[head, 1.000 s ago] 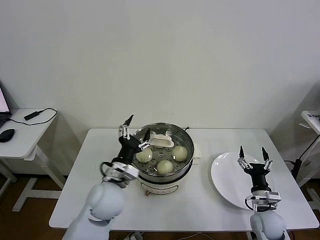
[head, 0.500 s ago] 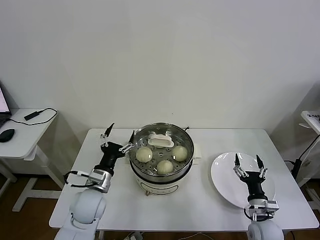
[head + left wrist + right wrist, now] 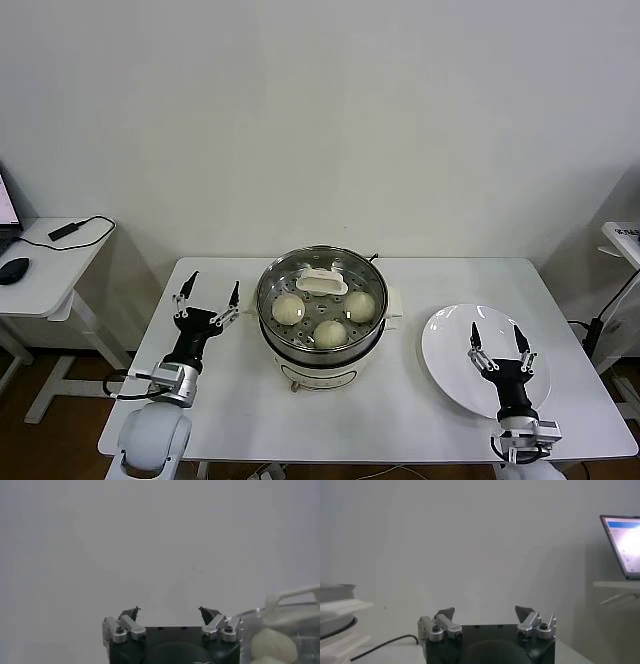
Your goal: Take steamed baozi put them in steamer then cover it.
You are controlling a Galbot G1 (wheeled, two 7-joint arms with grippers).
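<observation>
1. At the far left of the head view a small side table [image 3: 45, 262] carries a black cable [image 3: 75, 229] and a dark mouse [image 3: 12, 270]; it stands apart from the main white table [image 3: 400, 400].
2. The left tool [image 3: 207, 297] hovers over the left part of the main table, fingers spread wide and pointing up and away, holding nothing. It is near the steamer's left side but not touching it. In the left wrist view the left tool [image 3: 170, 612] shows both fingertips apart against the bare wall, with the covered pot at the picture's edge.
3. The steamer [image 3: 322, 350] sits at the middle of the table, a shiny steel pot on a cream-white base.
4. The cover [image 3: 275, 280], clear glass with a metal rim, lies on top of the pot; its white flat handle [image 3: 322, 281] is toward the back.
5. Through the glass three of the steamed baozi [image 3: 289, 308] can be seen on the perforated tray; a fourth may lie under the handle, but I cannot tell.
6. A white plate [image 3: 448, 352] lies flat to the right of the steamer, well apart from it.
7. The right tool [image 3: 496, 336] stands over the near right part of the plate, fingers wide apart and pointing upward, holding nothing. The right wrist view shows the right tool [image 3: 485, 611] likewise spread, with a laptop [image 3: 622, 545] on a shelf beyond.
</observation>
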